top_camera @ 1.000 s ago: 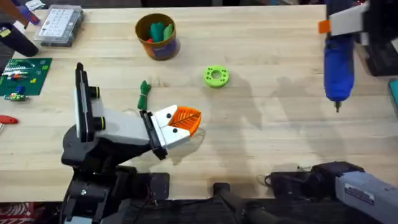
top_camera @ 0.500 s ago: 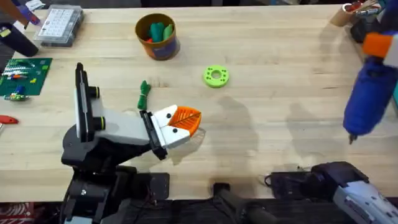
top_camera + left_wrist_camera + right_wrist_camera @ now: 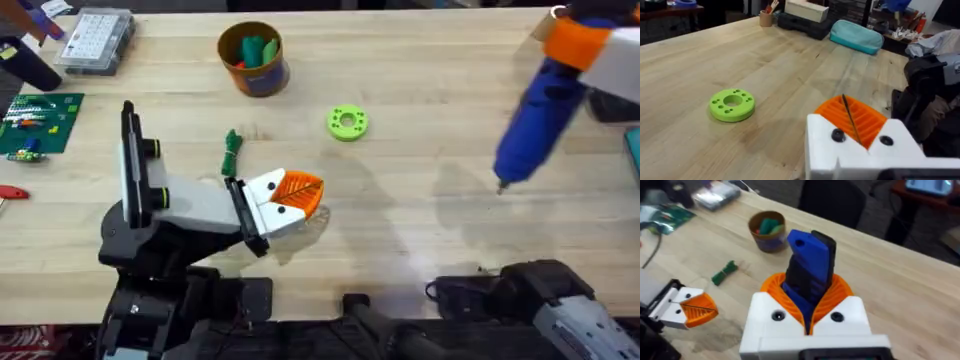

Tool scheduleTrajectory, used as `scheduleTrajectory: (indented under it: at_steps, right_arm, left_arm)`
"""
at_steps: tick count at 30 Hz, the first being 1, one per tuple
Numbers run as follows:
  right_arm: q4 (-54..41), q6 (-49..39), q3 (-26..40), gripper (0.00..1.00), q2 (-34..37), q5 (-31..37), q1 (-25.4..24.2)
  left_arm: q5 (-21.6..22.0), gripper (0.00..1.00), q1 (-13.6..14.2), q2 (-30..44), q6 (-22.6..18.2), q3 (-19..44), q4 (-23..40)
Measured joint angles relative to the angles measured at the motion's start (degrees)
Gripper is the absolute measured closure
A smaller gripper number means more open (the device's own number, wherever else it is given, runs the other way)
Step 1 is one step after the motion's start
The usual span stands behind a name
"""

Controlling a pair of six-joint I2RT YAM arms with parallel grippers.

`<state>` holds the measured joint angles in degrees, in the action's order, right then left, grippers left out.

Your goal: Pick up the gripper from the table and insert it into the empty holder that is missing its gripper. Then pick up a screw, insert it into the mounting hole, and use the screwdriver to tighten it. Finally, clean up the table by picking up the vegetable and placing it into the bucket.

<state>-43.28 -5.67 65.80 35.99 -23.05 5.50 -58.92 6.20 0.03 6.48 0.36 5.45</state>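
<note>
A blue screwdriver [image 3: 533,112] sits between orange ribbed pads, the vegetable [image 3: 232,153] is dark green, the ring [image 3: 347,123] lime green, the bucket [image 3: 253,60] orange-brown with a dark blue band, on a pale wooden table [image 3: 430,90].

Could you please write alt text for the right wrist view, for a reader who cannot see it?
The right gripper grips the blue screwdriver between its orange fingers, above a wooden table. Beyond lie the green vegetable and the bucket.
</note>
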Motion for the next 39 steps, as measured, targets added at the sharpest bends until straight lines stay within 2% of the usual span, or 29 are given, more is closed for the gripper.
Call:
scheduleTrajectory:
  at_steps: [10,24,31,39]
  right_arm:
    - [17.5,3.2,-7.9,0.976,0.3,-13.5,0.0]
    - [26.1,5.9,-8.2,0.976,0.4,-25.7,0.6]
    - [29.0,7.3,-8.2,0.976,0.9,-28.1,4.7]
    - [33.9,7.8,-8.2,0.976,5.5,-28.7,13.0]
  left_arm:
    - [0.0,0.984,0.0,0.0,0.0,0.0,0.0]
    - [0.0,0.984,0.0,0.0,0.0,0.0,0.0]
    - [0.0,0.984,0.0,0.0,0.0,0.0,0.0]
    - [0.0,0.984,0.0,0.0,0.0,0.0,0.0]
